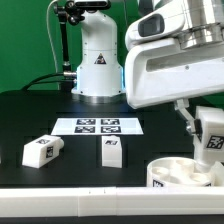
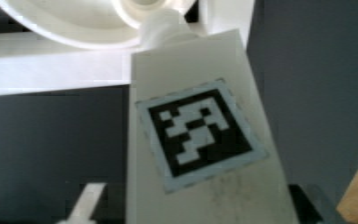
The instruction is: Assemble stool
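the claw (image 2: 197, 204) gripped a leg (image 1: 211, 134), long axis nearly upright, its lower end just over the seat (image 1: 176, 171) at the surface's (image 1: 30, 112) near edge, toward the exterior view's right; the seat lay straight below it.

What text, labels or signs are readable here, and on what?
No words or numbers readable.
On robot base, triangle sticker: too small to read.
Only square tags on marker board, loose legs, held leg: patterns, no text.
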`<state>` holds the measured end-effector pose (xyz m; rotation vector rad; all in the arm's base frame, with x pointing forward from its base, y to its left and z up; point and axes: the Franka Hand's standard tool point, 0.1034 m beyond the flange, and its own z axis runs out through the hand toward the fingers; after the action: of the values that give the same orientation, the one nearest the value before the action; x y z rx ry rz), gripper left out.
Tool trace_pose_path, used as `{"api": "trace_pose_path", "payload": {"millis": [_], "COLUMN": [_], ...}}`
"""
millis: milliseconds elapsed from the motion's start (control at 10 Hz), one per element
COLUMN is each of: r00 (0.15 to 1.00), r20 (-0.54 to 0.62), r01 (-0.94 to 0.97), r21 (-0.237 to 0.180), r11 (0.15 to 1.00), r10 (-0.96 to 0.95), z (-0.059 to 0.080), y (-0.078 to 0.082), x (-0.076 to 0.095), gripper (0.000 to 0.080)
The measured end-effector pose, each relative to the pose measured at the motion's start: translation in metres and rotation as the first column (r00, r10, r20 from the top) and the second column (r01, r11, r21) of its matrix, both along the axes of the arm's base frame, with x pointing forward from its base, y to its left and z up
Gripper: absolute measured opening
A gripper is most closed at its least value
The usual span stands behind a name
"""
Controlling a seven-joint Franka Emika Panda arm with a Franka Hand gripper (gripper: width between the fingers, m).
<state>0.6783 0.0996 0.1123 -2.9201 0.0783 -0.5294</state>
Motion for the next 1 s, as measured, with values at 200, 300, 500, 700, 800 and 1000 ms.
{"api": "trace_pose_path", "payload": {"millis": [200,300,500,700,800,1000], "r00": [0.999,0.991,0.992,0.992,0.993,0.994], "r20": [0.047,0.135,0.127,0.122,0.117,0.107], "r01": [0.008,0.021,0.021,0.020,0.019,0.016], "r21": [-0.004,-0.015,-0.016,-0.020,-0.022,-0.024], "r11": [1.000,1.000,1.000,1.000,1.000,1.000], "r10": [-0.008,-0.019,-0.018,-0.017,-0.017,-0.013], "z": [0.003,0.004,0.000,-0.004,-0.006,-0.010], "y": [0.000,0.002,0.001,-0.001,-0.002,0.000], "x": [0.005,0.005,0.002,-0.001,-0.005,-0.010], "gripper": [0.0328,0.0328,0.0328,0.0328,0.0328,0.0328]}}
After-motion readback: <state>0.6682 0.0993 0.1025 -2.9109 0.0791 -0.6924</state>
